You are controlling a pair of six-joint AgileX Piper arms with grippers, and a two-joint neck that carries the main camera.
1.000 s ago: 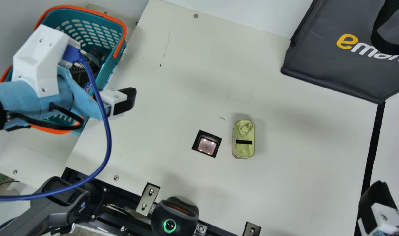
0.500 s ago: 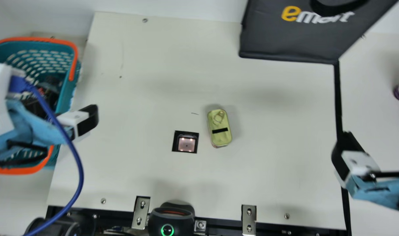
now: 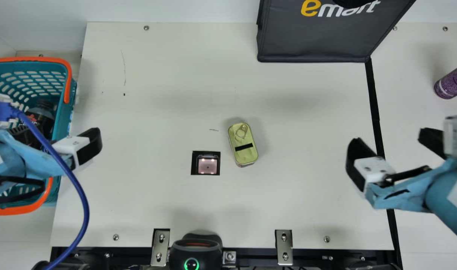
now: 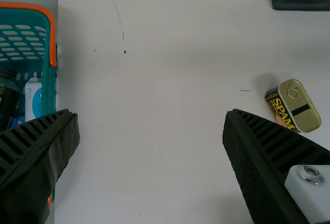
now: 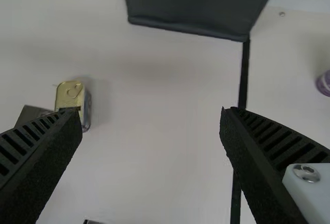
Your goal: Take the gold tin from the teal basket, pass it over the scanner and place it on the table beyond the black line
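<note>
Gold tin (image 3: 243, 146): it is sitting flat on the bench (image 3: 157, 112), lid up — just to the right of the scanner (image 3: 205, 163), on the scanner's side of the black line (image 3: 374, 105).

Long way of the tin: it is running mostly away from the robot, but slanting a bit, with the far end leaning left and the near end leaning right.

Pull ring (image 3: 241, 132): it is lying at the far end, so that end is pointing away and a little left.

Tin's look: the lid is showing a dull yellow-gold top with round corners and a thin rim. A black strip (image 3: 244, 147) is crossing it the short way. In the left wrist view, the side is showing big yellow letters on dark.

Left jaws (image 3: 59, 137): they are standing wide open by the edge of the teal basket (image 3: 65, 116), holding only air.

Right jaws (image 3: 391, 138): they are hanging wide open over the black line — only air between them, too.

Teal basket: a dark bottle (image 3: 42, 114) is lying inside.
</note>
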